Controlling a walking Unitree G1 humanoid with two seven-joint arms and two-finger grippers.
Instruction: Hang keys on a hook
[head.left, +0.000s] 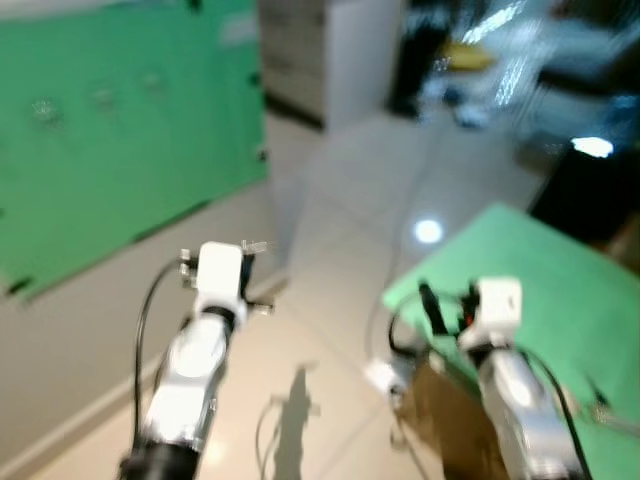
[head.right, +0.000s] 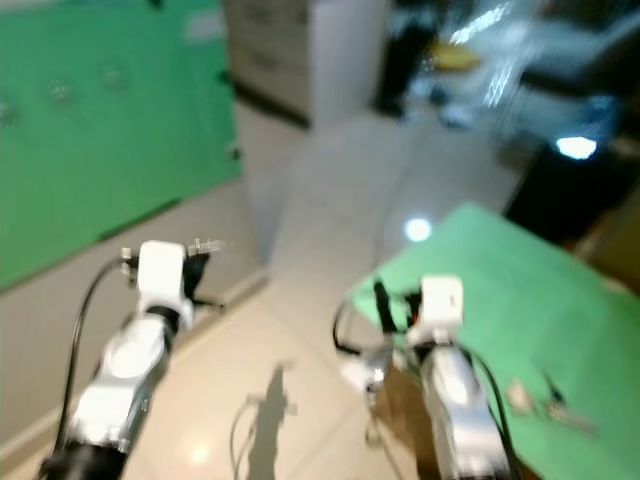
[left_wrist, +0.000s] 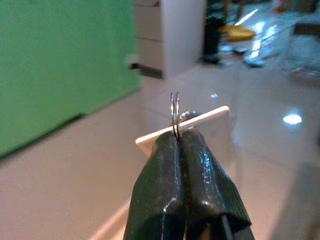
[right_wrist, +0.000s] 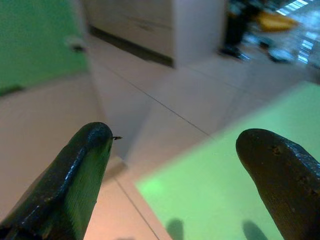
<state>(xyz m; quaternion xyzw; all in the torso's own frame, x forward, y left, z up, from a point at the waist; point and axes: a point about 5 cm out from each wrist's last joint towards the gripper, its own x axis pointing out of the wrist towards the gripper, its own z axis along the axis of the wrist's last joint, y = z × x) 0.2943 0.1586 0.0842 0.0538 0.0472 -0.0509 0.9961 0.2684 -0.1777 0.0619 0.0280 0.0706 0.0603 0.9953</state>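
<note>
- I see the left gripper (left_wrist: 182, 142) jaws clamped on the key ring (left_wrist: 174, 112), raised before the green board (head.left: 110, 130).
- Right gripper (right_wrist: 175, 150) jaws spread wide above the green bench (head.left: 560, 290).
- Head views blurred.

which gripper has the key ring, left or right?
The left gripper: its fingers are pressed shut on a thin metal key ring with a pale tag behind it. The right gripper is spread wide, with nothing between its fingers.

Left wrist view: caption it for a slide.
Left hand shut on a key ring with a pale tag, green board beyond.
</note>
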